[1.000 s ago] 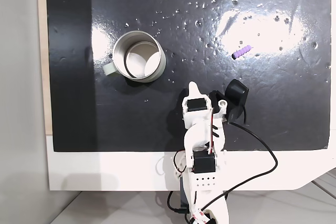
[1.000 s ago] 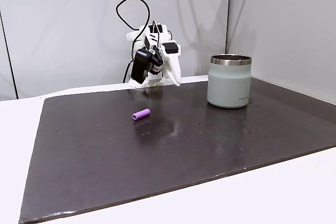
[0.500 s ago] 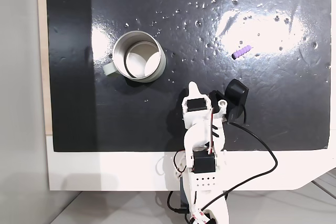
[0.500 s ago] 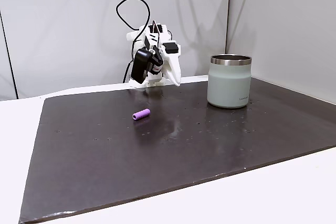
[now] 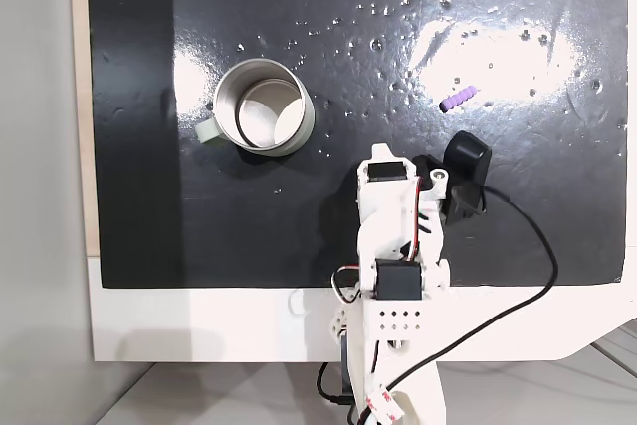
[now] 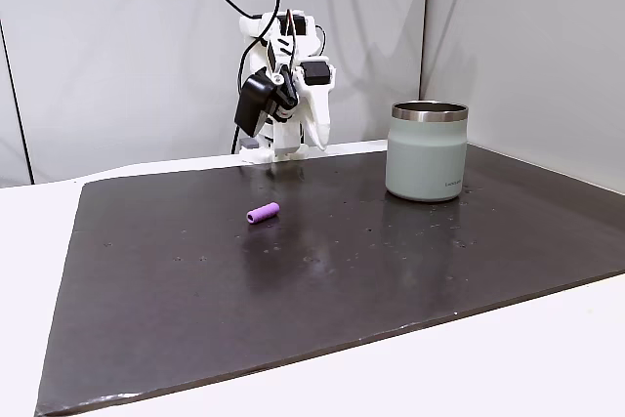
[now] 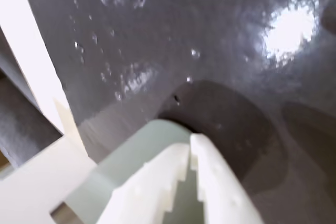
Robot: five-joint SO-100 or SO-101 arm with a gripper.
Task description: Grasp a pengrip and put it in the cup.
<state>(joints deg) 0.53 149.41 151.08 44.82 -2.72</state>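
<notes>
**Arm stands tall at the mat's edge, pengrip lies alone**

A big black mat (image 5: 299,7) covers most of the white tabletop (image 5: 199,325). In the fixed view from above, the mat runs to the top of the picture, and a white strip of tabletop shows along the bottom. There is lots of bare mat all around the pengrip (image 5: 458,99), which lies flat near a bright shine, well apart from the cup (image 5: 261,106). In the side fixed view the pengrip (image 6: 262,213) sits left of the cup (image 6: 427,150), with open mat between them.

The cup has some tiny dark writing low on its side, too small to read.

The white arm (image 5: 396,246) stands at the near edge of the mat, between the cup and the pengrip. It is folded up high with its fingers (image 6: 314,132) pointing down, above the mat and not touching it. In the wrist view the fingers (image 7: 190,153) are pressed together with nothing between them. A black cable (image 5: 528,276) loops out from the arm.
</notes>
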